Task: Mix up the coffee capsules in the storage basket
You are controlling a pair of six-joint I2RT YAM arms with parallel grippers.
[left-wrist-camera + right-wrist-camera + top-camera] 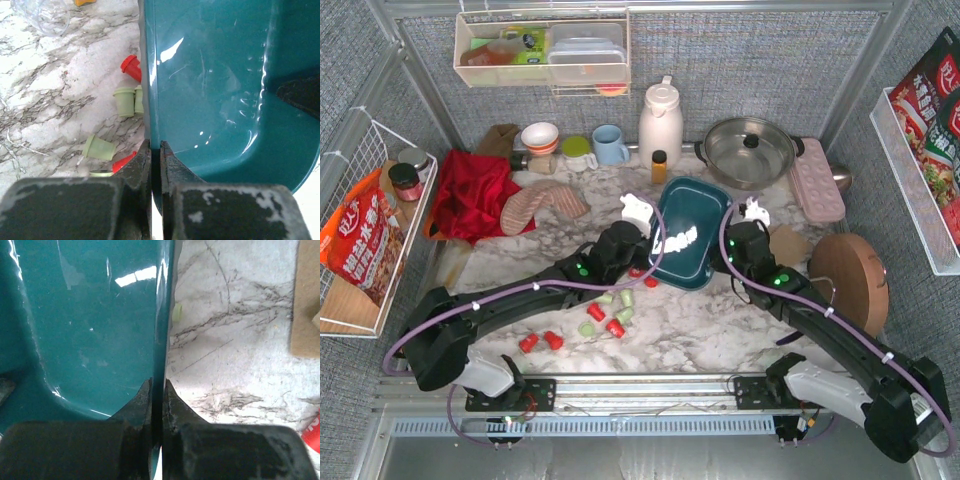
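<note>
The dark teal storage basket (692, 215) is held between both arms, and the inside that shows holds no capsules. My left gripper (651, 240) is shut on its left wall, seen in the left wrist view (155, 150) beside the basket floor (215, 75). My right gripper (731, 238) is shut on its right wall, seen in the right wrist view (158, 387) next to the basket (95, 315). Red capsules (596, 311) and mint green capsules (587, 328) lie scattered on the marble near the basket's left side. Some show in the left wrist view, red (131, 67) and green (124, 101).
An amber bottle (659, 165), white kettle (660, 120), blue mug (610, 145) and steel pot (750, 150) stand behind the basket. A pink tray (817, 178) and round wooden board (848, 280) are to the right. A red cloth (470, 190) and mitt (542, 205) lie to the left.
</note>
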